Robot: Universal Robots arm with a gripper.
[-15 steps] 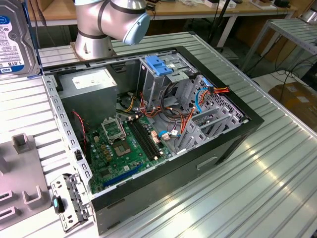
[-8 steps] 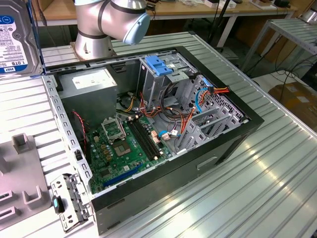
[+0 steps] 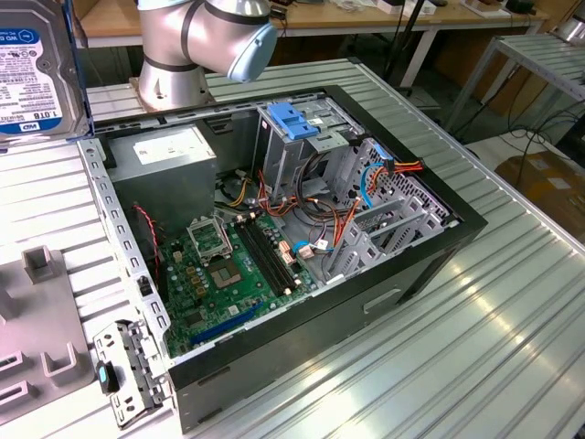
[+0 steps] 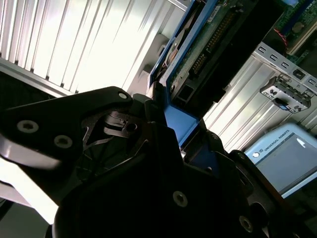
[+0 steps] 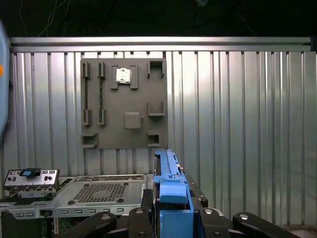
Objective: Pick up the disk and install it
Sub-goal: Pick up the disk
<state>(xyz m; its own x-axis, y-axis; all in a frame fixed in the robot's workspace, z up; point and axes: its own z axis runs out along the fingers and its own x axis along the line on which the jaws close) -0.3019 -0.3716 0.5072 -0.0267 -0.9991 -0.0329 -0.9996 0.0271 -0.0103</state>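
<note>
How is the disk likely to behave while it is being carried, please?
The disk looks like a rigid metal slab, so probably stiff and heavy for its size. Its smooth blue plastic rails might slip in the jaws.

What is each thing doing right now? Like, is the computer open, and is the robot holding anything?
disk: held by the gripper, outside the computer case, not installed.
gripper: shut on the disk.
computer case: lying on its side, open, insides showing.
power supply box: fitted inside the case.
</note>
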